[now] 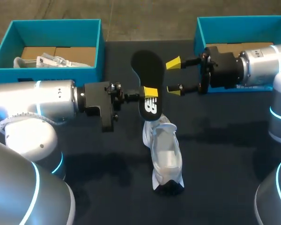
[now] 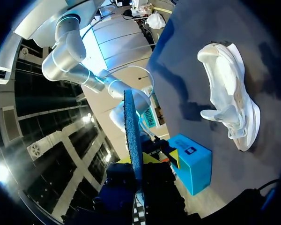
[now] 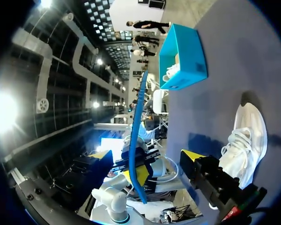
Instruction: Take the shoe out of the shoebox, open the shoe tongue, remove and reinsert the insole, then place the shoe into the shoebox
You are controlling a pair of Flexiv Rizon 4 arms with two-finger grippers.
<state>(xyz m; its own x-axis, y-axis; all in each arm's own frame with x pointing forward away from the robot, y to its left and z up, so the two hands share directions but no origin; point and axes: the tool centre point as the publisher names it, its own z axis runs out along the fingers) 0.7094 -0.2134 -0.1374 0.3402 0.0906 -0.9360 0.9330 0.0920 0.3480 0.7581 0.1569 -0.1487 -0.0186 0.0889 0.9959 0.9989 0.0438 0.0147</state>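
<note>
**Insole out, held over the sneaker**

The left gripper (image 1: 150, 92) pinches the heel end of the black insole (image 1: 145, 65), a thin, flat, blue-edged foam sole. It hangs above the white lace-up sneaker (image 1: 165, 150) lying on the dark table (image 1: 225, 150). The right gripper (image 1: 175, 76) stands spread near the insole's edge, gripping nothing. To reinsert it well, I judge the toe end should lead into the soft opening, with the right fingers steadying the floppy sole.
</note>
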